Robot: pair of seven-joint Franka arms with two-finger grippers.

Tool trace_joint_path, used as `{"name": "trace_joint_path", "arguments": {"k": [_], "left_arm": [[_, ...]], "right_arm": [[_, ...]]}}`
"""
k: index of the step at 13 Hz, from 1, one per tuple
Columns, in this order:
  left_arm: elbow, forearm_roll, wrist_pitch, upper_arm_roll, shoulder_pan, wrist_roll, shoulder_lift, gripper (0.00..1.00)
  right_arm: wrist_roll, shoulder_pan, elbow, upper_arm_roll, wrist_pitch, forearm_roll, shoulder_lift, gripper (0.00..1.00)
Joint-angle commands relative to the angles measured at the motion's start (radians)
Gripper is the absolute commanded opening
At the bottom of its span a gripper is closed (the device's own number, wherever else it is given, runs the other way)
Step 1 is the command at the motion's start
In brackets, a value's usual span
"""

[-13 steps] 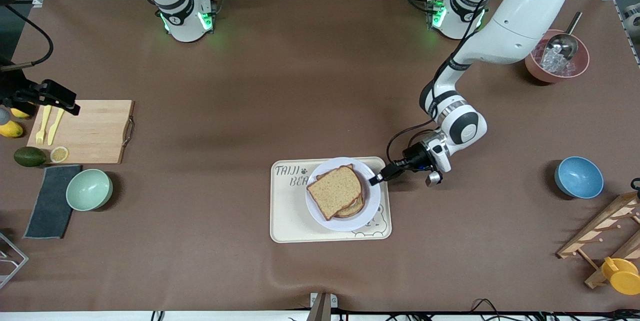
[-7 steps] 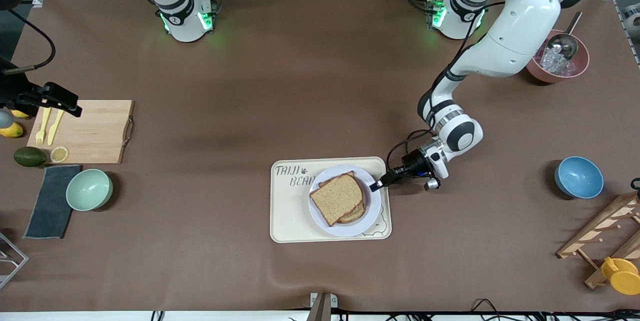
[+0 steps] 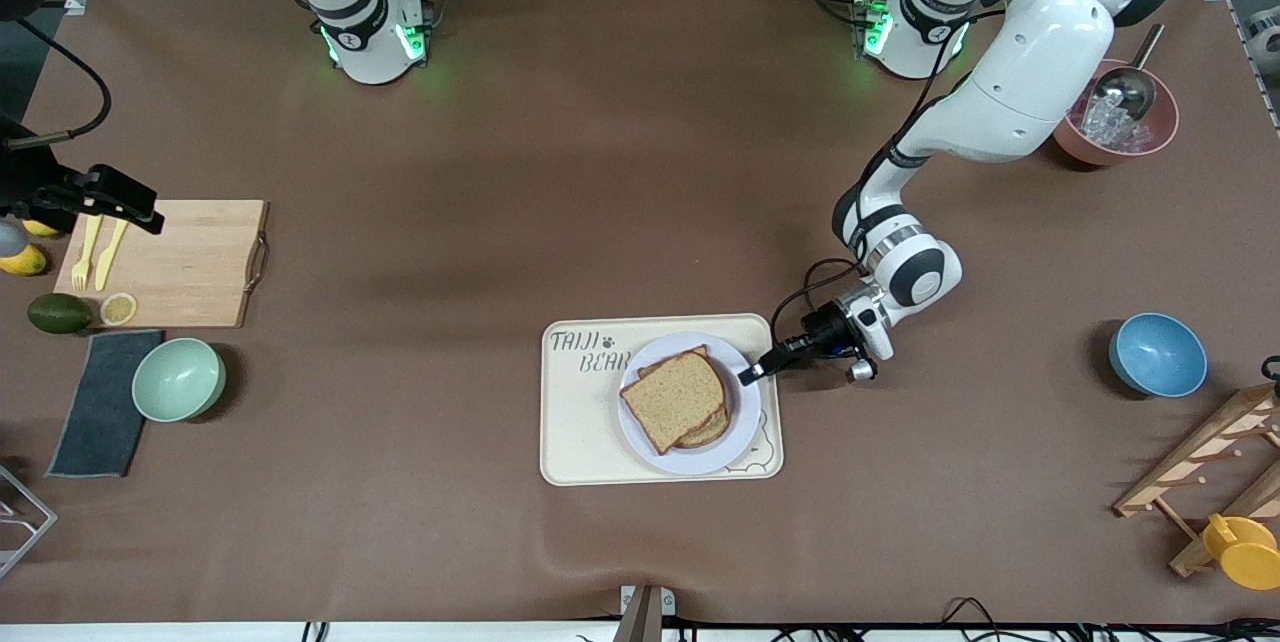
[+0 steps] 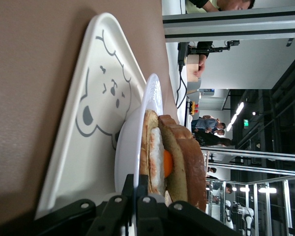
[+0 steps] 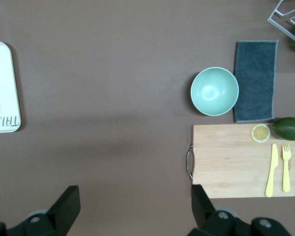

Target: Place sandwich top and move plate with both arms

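The sandwich top [image 3: 676, 395] is lying flat on the stack in the middle of the plate [image 3: 742, 427], turned so that its edges are at a slant to the tray's edges; being nearly square, it is showing no clear long axis. In the left wrist view the sandwich top [image 4: 184, 164] is sitting above a fried egg [image 4: 161, 162] and a lower slice. The plate is resting on the cream tray [image 3: 580, 432], toward the tray's end that faces the left arm.

The left gripper [image 3: 750, 374] is reaching in low from the left arm's end, its fingers pressed together on the plate's rim [image 4: 136, 169], clamping the edge.

The right gripper [image 3: 112, 197] is waiting in the air over bare table, beside the handle end of the wooden cutting board [image 3: 195, 262]. Its fingers [image 5: 66, 206] are standing wide apart, holding nothing.
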Motion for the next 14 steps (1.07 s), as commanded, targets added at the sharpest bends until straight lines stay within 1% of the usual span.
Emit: {"name": "trace_joint_path", "arguments": {"k": [1,2,3,4,5,10,14], "left_arm": [[0.018,0.061,0.021,-0.001,0.005,-0.027,0.014,0.2],[0.018,0.062,0.027,-0.003,0.005,-0.027,0.014,0.4],[0.018,0.062,0.027,-0.003,0.005,-0.038,0.013,0.69],[0.018,0.062,0.027,-0.003,0.003,-0.07,0.008,0.94],[0.017,0.063,0.029,-0.003,0.003,-0.091,0.004,1.0],[0.008,0.065,0.078,-0.006,0.005,-0.125,-0.032,1.0],[0.009,0.065,0.085,-0.012,0.0,-0.156,-0.044,1.0]], "right_arm": [[0.014,-0.001,0.006,0.002,-0.007,-0.009,0.003,1.0],[0.016,-0.001,0.006,0.004,-0.007,-0.007,0.003,1.0],[0.014,0.0,0.008,0.004,-0.006,-0.007,0.003,1.0],[0.014,0.0,0.006,0.004,-0.007,-0.007,0.003,1.0],[0.014,-0.001,0.006,0.004,-0.007,-0.007,0.003,1.0],[0.014,-0.001,0.006,0.002,-0.007,-0.007,0.003,1.0],[0.016,-0.001,0.006,0.002,-0.007,-0.007,0.006,1.0]]}}
